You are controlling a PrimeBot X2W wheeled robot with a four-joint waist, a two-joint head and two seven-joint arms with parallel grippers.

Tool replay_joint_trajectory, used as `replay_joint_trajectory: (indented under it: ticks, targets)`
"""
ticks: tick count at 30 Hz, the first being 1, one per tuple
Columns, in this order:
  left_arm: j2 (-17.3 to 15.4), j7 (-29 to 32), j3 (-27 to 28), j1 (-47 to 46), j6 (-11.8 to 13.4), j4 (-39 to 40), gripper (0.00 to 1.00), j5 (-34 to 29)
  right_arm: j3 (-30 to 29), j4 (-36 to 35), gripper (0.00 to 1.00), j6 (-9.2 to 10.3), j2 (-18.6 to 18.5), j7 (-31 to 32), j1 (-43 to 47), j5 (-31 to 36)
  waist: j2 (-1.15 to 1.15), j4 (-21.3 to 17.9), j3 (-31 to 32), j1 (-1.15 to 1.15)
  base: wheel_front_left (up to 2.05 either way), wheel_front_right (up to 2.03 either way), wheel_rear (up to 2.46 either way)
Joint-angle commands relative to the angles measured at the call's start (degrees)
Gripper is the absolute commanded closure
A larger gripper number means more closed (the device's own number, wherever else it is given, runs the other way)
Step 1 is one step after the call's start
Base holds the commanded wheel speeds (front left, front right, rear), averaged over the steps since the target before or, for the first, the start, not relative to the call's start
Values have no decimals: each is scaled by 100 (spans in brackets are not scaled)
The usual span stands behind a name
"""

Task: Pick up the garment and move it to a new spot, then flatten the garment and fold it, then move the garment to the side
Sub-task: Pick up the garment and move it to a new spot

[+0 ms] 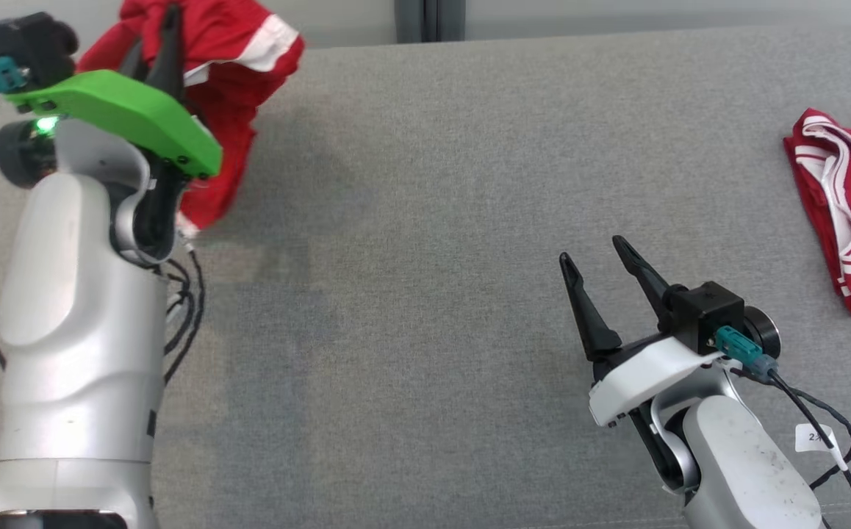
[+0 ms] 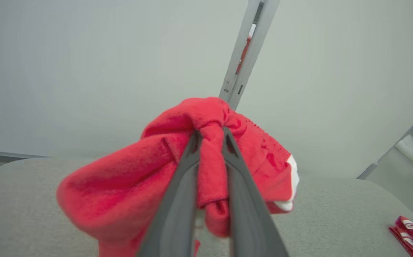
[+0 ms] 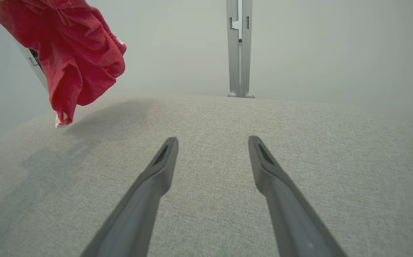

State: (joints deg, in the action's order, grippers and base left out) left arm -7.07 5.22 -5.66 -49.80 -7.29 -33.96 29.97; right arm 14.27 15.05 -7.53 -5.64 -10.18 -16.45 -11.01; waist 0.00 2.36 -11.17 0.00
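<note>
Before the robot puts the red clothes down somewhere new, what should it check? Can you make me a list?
1. Left gripper has a firm hold on the red garment: ok, the fingers pinch a bunch of cloth.
2. Red garment hangs fully off the grey surface: cannot tell, its lowest tip is very near the surface.
3. Right gripper is free to help: ok, it is open and holds nothing.
4. There is room to lay it down: ok, the middle of the grey surface is bare.
5. Other red garment is out of the way: ok, it lies far off at the right edge.
6. Red garment is flat: not ok, it is bunched up.
</note>
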Motion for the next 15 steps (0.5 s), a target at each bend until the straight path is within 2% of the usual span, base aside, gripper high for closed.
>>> replay_joint_trajectory:
  ticks: [1,6,15]
  targets:
    - [68,43,-123,1,-23,152,100,79,-36,26,0,7,18,-36,92,-49,0,-228,371,0,0,0,0]
    - [309,214,-824,165,-27,764,100,503,-140,18,0,7,71,-71,146,-29,0,-613,425,0,0,0,0]
    - [404,177,-1864,427,-24,1191,100,1168,-210,-95,0,7,148,-116,104,-23,0,-1404,105,0,0,0,0]
